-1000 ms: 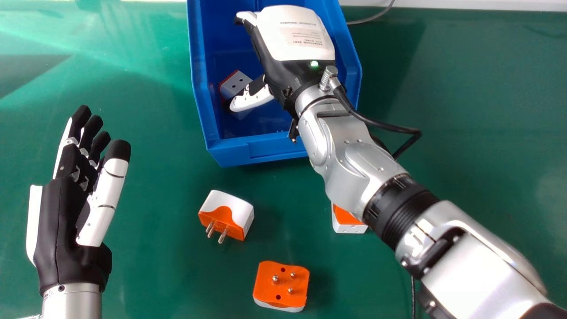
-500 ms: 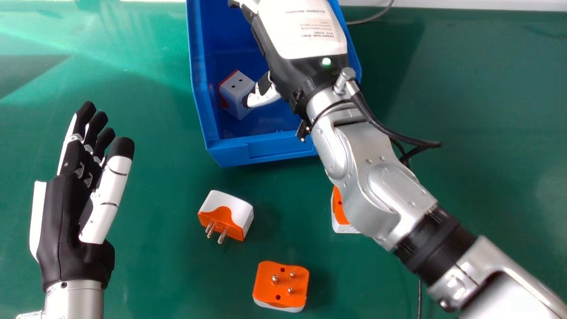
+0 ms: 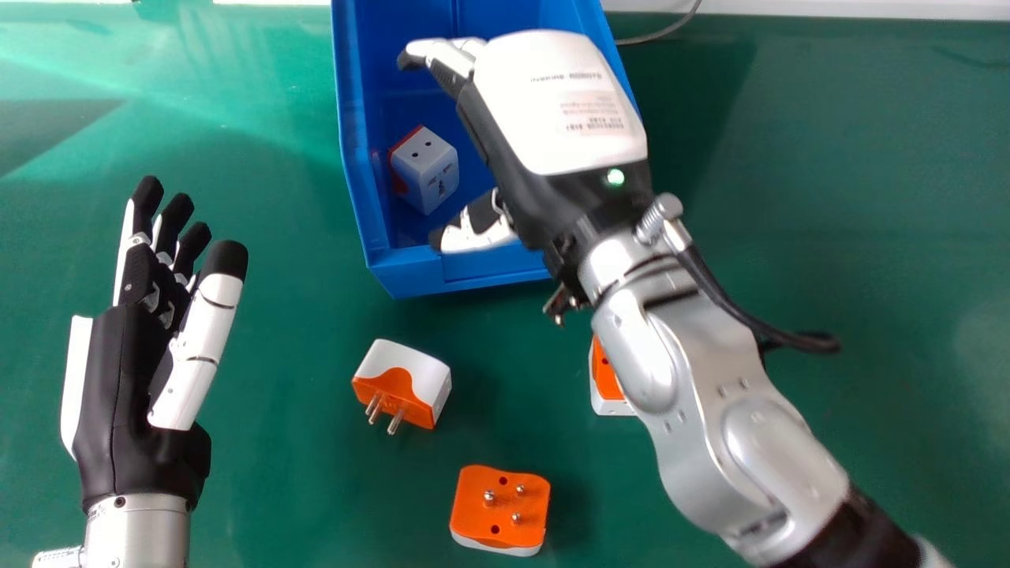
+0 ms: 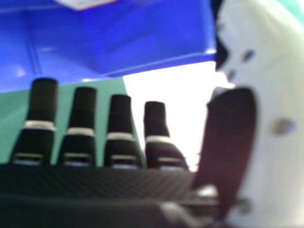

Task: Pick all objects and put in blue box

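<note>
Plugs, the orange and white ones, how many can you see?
4. One plug is in the blue box. Another lies in front of it, a third nearer the robot, and a fourth partly behind the right arm. The arm may hide more.

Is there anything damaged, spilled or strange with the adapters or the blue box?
Nothing stands out. The blue box stands upright, and the adapter inside looks whole. The pins-up adapter seems sound too. The right arm partly hides another adapter, so I cannot fully judge that one.
</note>
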Controlling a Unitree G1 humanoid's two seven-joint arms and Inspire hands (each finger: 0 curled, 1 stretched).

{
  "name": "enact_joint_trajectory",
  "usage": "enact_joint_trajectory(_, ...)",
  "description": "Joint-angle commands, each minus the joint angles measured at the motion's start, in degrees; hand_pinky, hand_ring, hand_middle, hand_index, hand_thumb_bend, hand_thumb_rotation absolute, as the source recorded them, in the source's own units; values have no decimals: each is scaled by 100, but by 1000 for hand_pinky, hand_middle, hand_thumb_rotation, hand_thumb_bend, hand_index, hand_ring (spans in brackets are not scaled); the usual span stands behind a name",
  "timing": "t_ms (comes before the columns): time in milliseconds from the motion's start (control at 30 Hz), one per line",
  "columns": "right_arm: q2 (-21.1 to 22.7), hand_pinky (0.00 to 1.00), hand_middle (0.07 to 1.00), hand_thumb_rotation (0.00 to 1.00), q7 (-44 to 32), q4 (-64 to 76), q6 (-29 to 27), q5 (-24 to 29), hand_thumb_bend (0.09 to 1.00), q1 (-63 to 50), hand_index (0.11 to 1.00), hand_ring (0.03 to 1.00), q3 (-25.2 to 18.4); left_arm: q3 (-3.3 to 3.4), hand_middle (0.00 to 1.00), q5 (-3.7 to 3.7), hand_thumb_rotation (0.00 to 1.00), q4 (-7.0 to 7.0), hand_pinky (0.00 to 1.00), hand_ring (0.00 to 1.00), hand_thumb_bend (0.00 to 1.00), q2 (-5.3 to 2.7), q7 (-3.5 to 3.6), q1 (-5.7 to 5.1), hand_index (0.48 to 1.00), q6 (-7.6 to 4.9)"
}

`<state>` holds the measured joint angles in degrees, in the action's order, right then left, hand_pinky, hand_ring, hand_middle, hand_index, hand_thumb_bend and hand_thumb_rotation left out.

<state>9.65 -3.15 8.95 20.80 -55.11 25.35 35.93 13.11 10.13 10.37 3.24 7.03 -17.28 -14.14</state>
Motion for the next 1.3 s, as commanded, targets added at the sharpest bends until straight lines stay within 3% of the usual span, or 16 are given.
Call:
enact_joint_trajectory(0, 90, 606, 807, 69, -105, 492, -47, -185, 618, -266, 797, 758, -80, -13, 980, -1, 618, 96, 925, 962, 640, 29, 4, -25, 984, -51)
enact_joint_trajectory(200, 321, 611, 816, 94, -162, 1140, -351, -220, 607, -1000, 810, 765, -214, -86, 981, -141, 623, 129, 917, 959, 654, -27, -128, -18, 986, -23)
enact_joint_trajectory(433, 639, 596, 811, 126, 251, 1717, -1019, -243, 585, -1896, 810, 759, -452, -120, 977, -168, 625, 143, 905, 951, 653, -20, -174, -26, 977, -37)
enact_joint_trajectory(700, 1080, 597, 803, 212, 702, 2376, -1949, 5, 560, -3150, 804, 757, -1022, -116, 974, -149, 623, 130, 900, 949, 651, 0, -163, -48, 971, -72)
enact_joint_trajectory(833, 1250, 614, 813, 280, 834, 2654, -2382, 294, 538, -3831, 813, 769, -1379, -97, 973, -104, 624, 83, 899, 947, 653, 21, -121, -33, 971, -113)
enact_joint_trajectory(1033, 1337, 734, 891, 514, 1166, 2592, -3086, 682, 517, -4471, 873, 854, -1856, -85, 973, -84, 618, 142, 897, 945, 669, 28, -113, -24, 969, -29)
enact_joint_trajectory(1267, 1359, 745, 893, 584, 1648, 2117, -3748, 736, 517, -4846, 880, 852, -2312, -70, 978, -40, 620, 233, 908, 952, 665, 24, -114, -29, 977, 94)
